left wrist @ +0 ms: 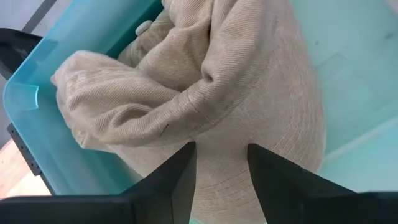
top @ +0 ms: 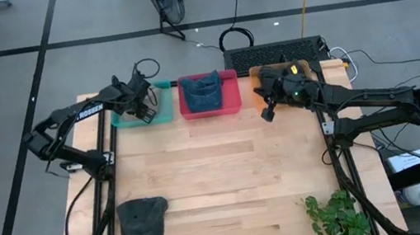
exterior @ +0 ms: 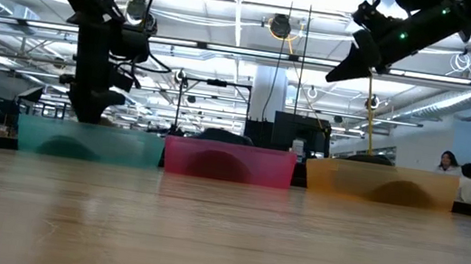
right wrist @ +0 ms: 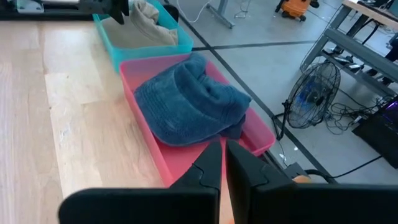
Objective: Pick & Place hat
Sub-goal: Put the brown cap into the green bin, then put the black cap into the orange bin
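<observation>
Hovering my left gripper (left wrist: 221, 180), fingers apart and holding nothing, over the tan hat (left wrist: 205, 93) in the teal bin (top: 143, 113), I am risking snagging cloth while lifting away.

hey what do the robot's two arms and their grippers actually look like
Both arms are dark, jointed tubes. The left arm carries white lettering on one link, and black cable loops by its wrist. The right gripper has two flat black fingers, and small green lights glow near the right arm's wrist.
</observation>
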### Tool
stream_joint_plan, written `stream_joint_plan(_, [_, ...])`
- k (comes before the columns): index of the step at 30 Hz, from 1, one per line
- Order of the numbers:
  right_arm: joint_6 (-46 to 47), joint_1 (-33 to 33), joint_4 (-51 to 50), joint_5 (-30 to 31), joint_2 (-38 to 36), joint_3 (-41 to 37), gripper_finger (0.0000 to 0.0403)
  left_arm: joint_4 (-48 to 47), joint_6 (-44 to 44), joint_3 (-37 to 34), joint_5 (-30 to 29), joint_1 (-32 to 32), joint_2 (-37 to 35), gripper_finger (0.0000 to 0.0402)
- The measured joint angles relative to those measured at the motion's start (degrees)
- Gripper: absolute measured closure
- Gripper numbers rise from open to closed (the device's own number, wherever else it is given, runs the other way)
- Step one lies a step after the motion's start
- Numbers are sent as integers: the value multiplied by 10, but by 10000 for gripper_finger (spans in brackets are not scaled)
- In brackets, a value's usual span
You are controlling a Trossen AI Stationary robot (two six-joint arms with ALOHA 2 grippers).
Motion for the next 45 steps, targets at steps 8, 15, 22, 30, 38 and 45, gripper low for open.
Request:
stream_joint_plan(8, [0, 0, 5, 0, 0, -4, 403, 1, 0, -4, 32, 1, 2, 245])
stream_joint_plan(15, [0, 0, 7, 1, 0, -4, 403, -28, 8, 20, 21, -3, -17, 245])
stream_joint_plan(22, [-4, 0, 16, 1, 0, -4, 403, -87, 13, 103, 36, -18, -83, 245])
stream_joint_plan(30, [-4, 0, 15, 1, 0, -4, 403, -217, 59, 157, 252, -85, -159, 245])
stream_joint_plan(38, [-4, 0, 1, 0, 0, -5, 403, -273, -45, 144, 276, -300, -199, 245])
stream_joint_plan(45, [-13, 0, -1, 0, 0, -5, 403, -274, -120, 133, 249, -537, -197, 245])
